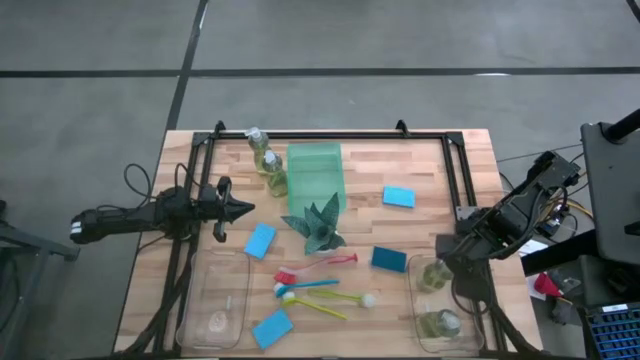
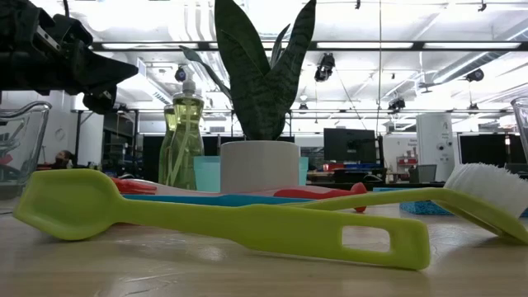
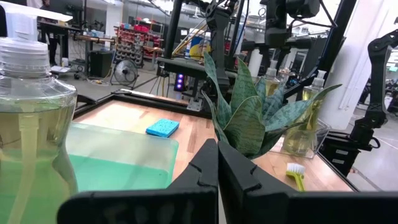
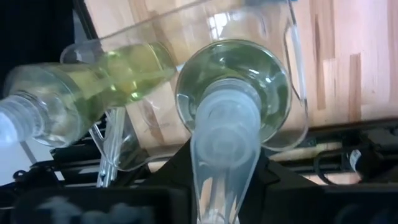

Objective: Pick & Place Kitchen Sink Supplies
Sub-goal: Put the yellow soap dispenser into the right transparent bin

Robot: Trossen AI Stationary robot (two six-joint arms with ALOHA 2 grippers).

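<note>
My right gripper (image 1: 443,262) points down over the clear bin (image 1: 470,330) at the near right, shut on an upright soap bottle (image 4: 233,81). A second bottle (image 4: 93,81) stands upright in that bin. Two more bottles (image 1: 265,158) stand at the far left beside the green tray (image 1: 315,170). Blue sponges (image 1: 399,196), (image 1: 260,240), (image 1: 389,259), (image 1: 272,327) lie flat on the table. The red (image 1: 320,263), blue (image 1: 310,285) and yellow (image 1: 335,303) brushes lie near the middle. My left gripper (image 1: 248,210) hovers shut at the left, holding nothing. My right gripper has the upright bottle's white pump cap (image 4: 224,134) between its two fingers (image 4: 266,167), coming from above and pointing down. The bottle stays upright below the fingers, inside the bin. The bottle itself hides its base, so I cannot tell whether it stands on the bin's floor.
A spiky green plant (image 1: 318,225) in a white pot stands mid-table, just beyond my left gripper's tips. A second clear bin (image 1: 215,300) sits at the near left. A black frame (image 1: 330,135) runs along the far and side edges.
</note>
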